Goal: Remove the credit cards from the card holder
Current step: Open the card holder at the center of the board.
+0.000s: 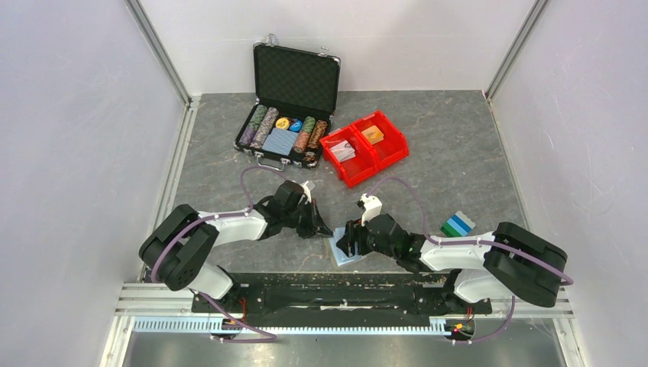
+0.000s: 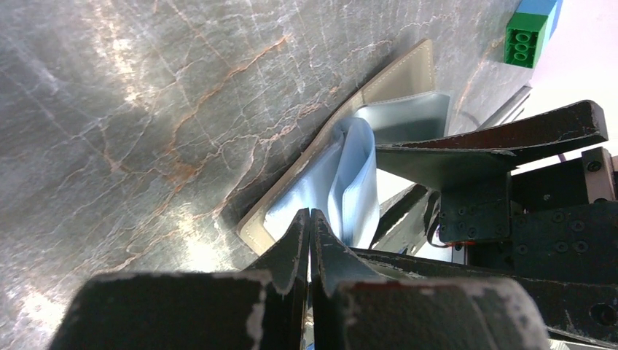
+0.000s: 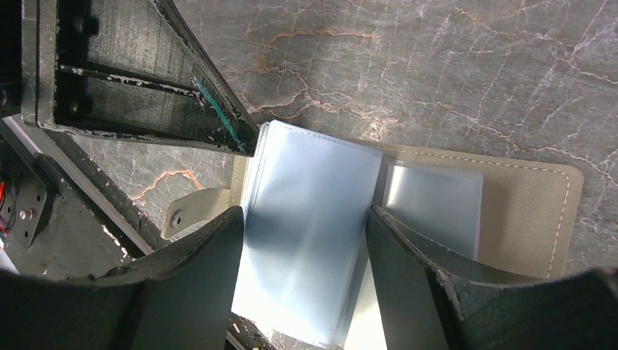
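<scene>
The left fingers, pressed together, are pinning the open card holder to the counter, seemingly steadying it while the spread right fingers are straddling its sleeves.

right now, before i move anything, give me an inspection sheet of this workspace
surface: grey marbled tabletop, rust-coloured veins
job's things: grey folding card holder lies open at the near edge, light blue clear sleeves bowed up; no credit cards seen outside it
clutter: open black poker-chip case with chips and a blue deck; two red plastic bins with small packs; green and blue toy bricks
grippers: left gripper shut, tips at the holder's far left corner; right gripper jaws apart astride the sleeves, grip cannot be told
cables: purple cables loop beyond both grippers, off the holder
surroundings: white walls, metal frame posts
</scene>
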`<state>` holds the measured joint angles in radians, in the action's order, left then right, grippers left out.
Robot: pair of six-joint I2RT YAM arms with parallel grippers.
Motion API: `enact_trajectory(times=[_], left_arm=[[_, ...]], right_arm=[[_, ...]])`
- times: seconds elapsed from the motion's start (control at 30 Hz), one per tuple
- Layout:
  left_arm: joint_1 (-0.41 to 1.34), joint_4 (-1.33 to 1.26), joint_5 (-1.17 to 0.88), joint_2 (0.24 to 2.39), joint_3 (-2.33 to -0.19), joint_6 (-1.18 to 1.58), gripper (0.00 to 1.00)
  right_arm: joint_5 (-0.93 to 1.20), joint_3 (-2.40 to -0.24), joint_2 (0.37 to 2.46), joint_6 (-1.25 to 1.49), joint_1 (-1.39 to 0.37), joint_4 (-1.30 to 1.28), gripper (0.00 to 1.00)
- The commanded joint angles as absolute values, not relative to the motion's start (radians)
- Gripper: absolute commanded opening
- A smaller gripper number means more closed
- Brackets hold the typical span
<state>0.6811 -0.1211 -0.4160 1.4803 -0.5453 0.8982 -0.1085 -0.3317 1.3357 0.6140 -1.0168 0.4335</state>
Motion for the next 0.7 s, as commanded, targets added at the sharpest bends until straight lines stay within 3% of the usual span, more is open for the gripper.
enact_trajectory(times=[0.0,0.37,0.57,0.67], left_arm=[[0.686,-0.197,-0.465,1.499,-0.577,0.935,0.04],[0.698,-0.217,-0.493,1.525,-0.583,0.944,0.05],[0.704,-0.244,-0.521,1.53,-0.591,0.964,0.05],[0.711,-0.264,-0.536,1.536,-0.603,0.971,0.06]], right_arm=[[-0.098,-0.321,1.315,0.624,-1.014,0.462,0.64],[-0.1,-0.324,1.3,0.621,-1.014,0.456,0.65],[-0.112,-0.356,1.266,0.608,-1.014,0.376,0.83],[-0.143,-0.401,1.235,0.561,-1.013,0.272,0.87]])
